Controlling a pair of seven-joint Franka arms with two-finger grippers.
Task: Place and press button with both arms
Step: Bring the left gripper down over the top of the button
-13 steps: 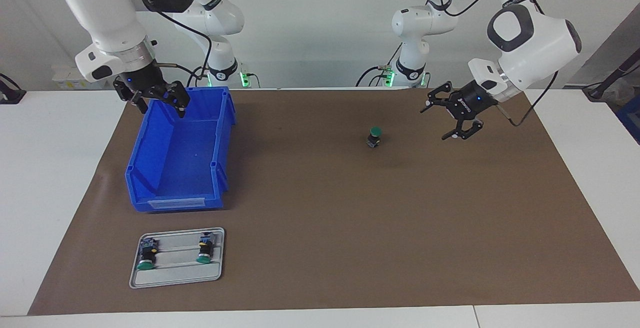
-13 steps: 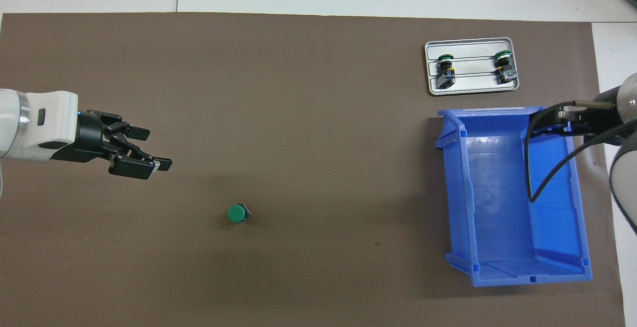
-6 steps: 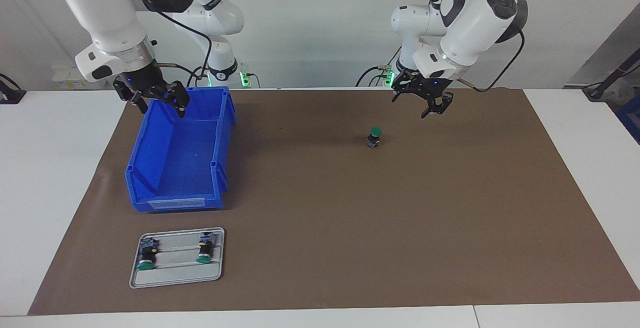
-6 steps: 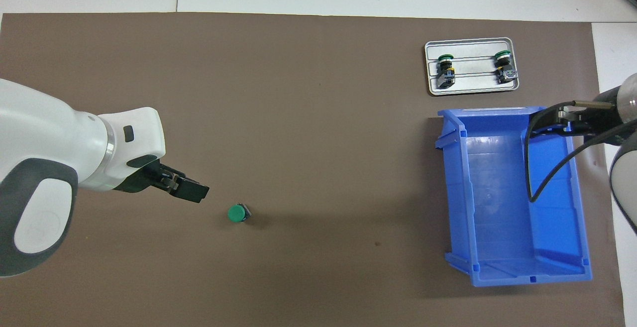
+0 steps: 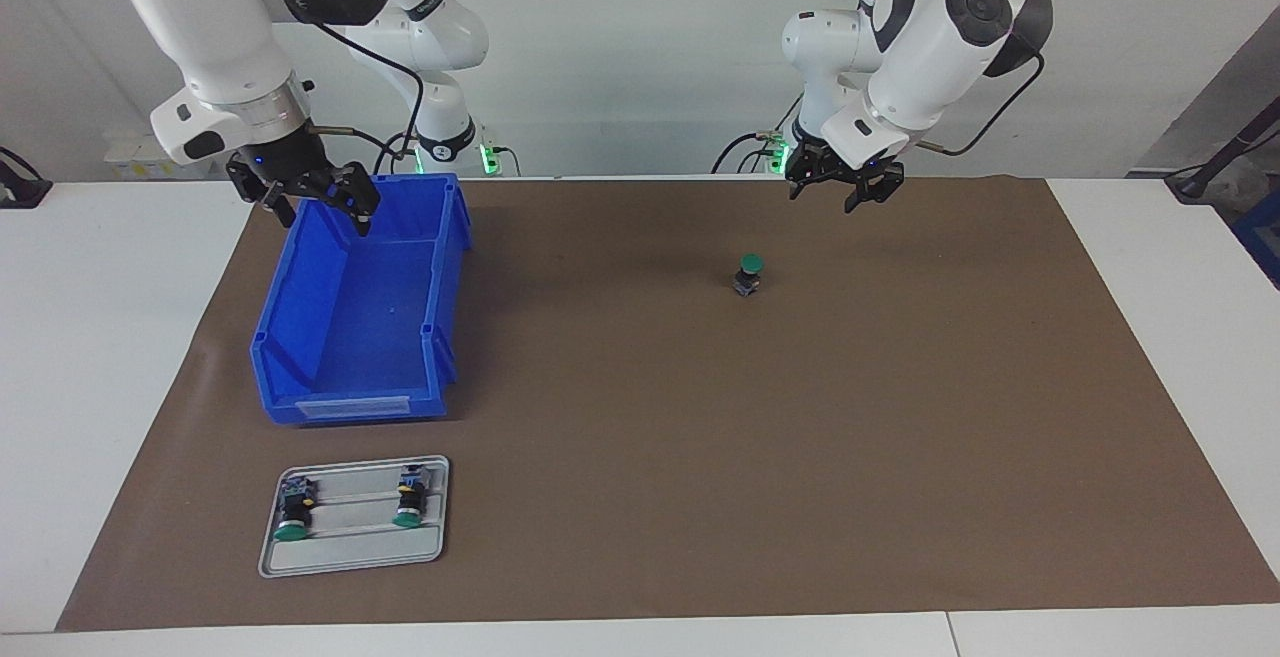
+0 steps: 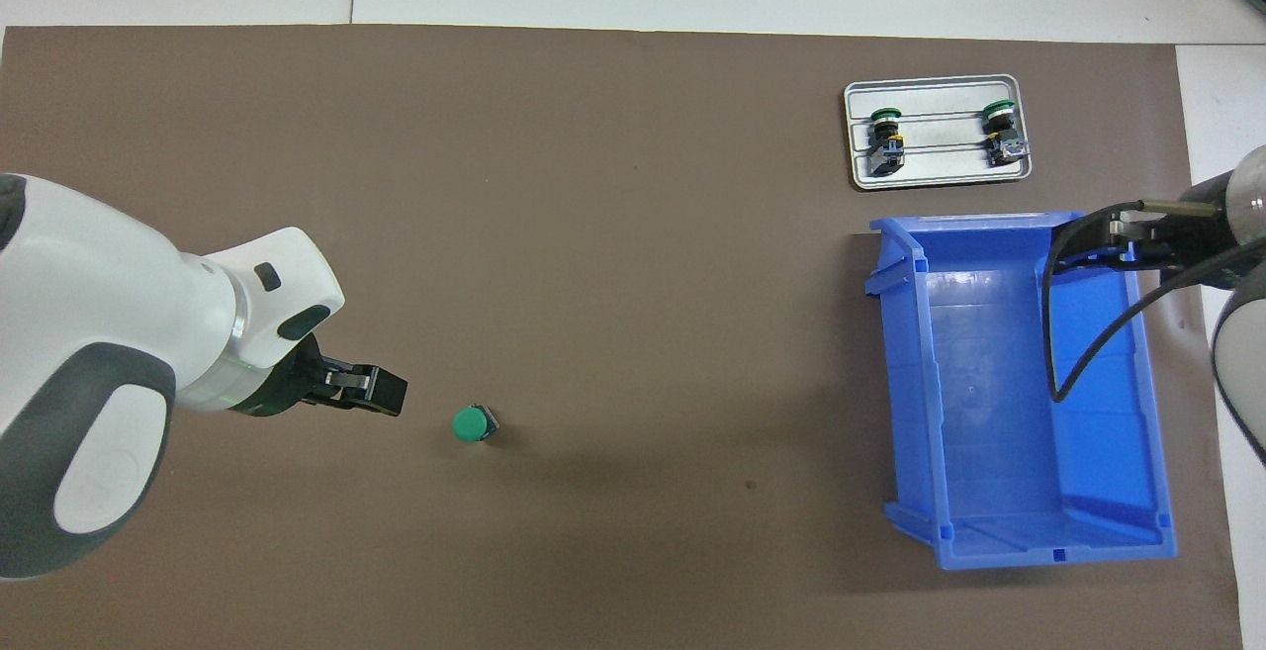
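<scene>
Upright on the brown mat [image 5: 700,437], the button [image 5: 748,274] stands alone with its green cap up, both grippers clear of it.

Taking the button as the landmark: the left gripper [image 5: 846,187] hangs in the air over the mat toward the left arm's end from it, touching nothing; its fingers point down, and how far apart they stand I cannot tell. Well away toward the right arm's end sits the blue bin [image 5: 360,302], and the right gripper [image 5: 315,199] waits over the bin's tray-side end with its jaws spread wide and nothing between them. Farther from the robots than the bin, a grey tray [image 5: 352,559] holds two more buttons [image 5: 294,512] lying on their sides.
</scene>
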